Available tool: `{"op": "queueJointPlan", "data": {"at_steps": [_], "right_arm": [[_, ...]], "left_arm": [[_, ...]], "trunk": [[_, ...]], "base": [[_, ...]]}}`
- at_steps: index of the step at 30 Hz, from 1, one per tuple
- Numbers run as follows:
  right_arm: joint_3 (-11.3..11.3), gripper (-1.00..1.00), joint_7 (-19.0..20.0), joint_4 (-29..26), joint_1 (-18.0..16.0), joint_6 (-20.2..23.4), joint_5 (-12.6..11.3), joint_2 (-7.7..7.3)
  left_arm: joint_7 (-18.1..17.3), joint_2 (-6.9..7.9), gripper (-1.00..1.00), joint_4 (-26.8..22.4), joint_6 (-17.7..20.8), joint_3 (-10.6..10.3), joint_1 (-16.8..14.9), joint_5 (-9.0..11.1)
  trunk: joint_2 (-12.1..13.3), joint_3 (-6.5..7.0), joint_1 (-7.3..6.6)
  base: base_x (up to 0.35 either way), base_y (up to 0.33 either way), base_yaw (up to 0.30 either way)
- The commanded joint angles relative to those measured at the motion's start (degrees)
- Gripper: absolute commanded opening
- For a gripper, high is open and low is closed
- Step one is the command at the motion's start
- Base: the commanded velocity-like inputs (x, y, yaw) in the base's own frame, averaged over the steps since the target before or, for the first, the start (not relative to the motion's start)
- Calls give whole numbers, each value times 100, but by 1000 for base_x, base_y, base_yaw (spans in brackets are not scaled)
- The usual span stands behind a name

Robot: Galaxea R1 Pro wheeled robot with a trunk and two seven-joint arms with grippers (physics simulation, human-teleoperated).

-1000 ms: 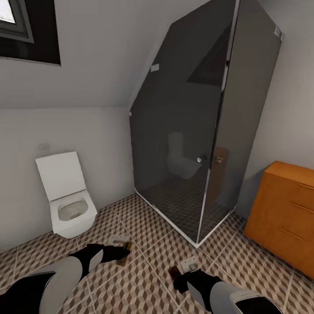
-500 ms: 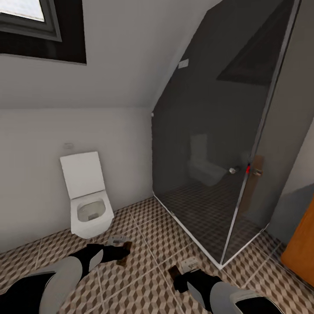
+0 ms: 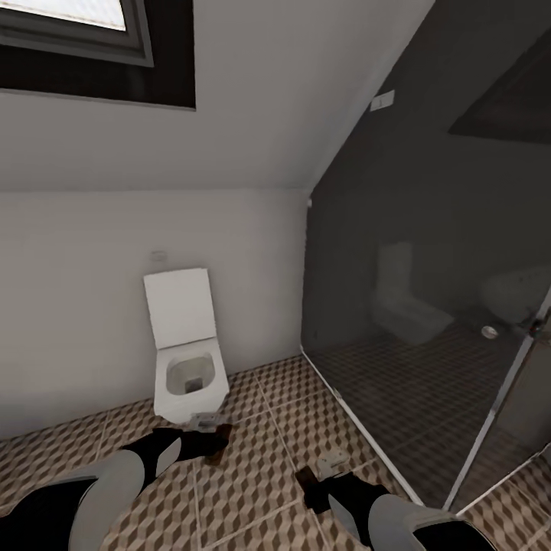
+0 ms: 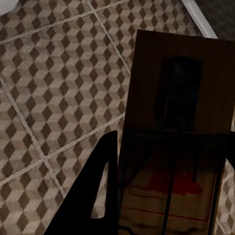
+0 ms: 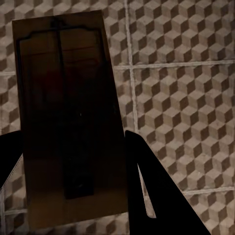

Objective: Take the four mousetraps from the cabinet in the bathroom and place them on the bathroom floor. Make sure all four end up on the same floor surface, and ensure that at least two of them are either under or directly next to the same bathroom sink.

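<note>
**Both grippers carrying mousetraps over the bathroom floor**

Through the head camera I see my two arms reaching forward and down over the bathroom floor, its square tiles printed with a brown, beige and white cube pattern.

My left gripper is pinching a mousetrap. In the left wrist camera the tan wooden board sits between the two dark fingers, which press against its long edges. A dark wire spring runs along the board and a red mark shows near the end closest to the camera. The board hangs above the tiles, not touching them.

My right gripper is clamped on a second mousetrap. In the right wrist camera this board also lies lengthwise between the fingers, its dark wire frame running down the middle. It looks shadowed, and I cannot make out a red mark on it. It too is held clear of the floor.

In the head camera each trap shows as a small brown tip sticking out past its gripper.

Just beyond the left gripper stands a white toilet with its lid raised against the pale wall. To my right is a dark glass shower enclosure with a metal frame; the toilet is reflected faintly in its glass. A dark-framed window sits high on the sloping ceiling.
</note>
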Motion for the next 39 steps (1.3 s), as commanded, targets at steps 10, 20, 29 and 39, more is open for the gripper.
{"op": "queueJointPlan", "data": {"at_steps": [10,20,29,39], "right_arm": [[43,-100,-25,9,-8,9,2,3],[43,-100,-24,6,-8,9,2,3],[51,-100,-23,5,-8,9,7,3],[52,-100,-23,5,-8,10,10,3]], "left_arm": [[2,1,-100,-2,16,52,-4,-78],[2,6,-100,-2,16,52,-4,-78],[2,51,-100,-2,16,52,-4,-78],[2,71,-100,-2,16,52,-4,-78]], "trunk": [[-4,-7,3],[-4,-7,3],[-4,-7,3],[-4,-7,3]], "base": [[324,0,300],[324,0,300],[324,0,300],[324,0,300]]}}
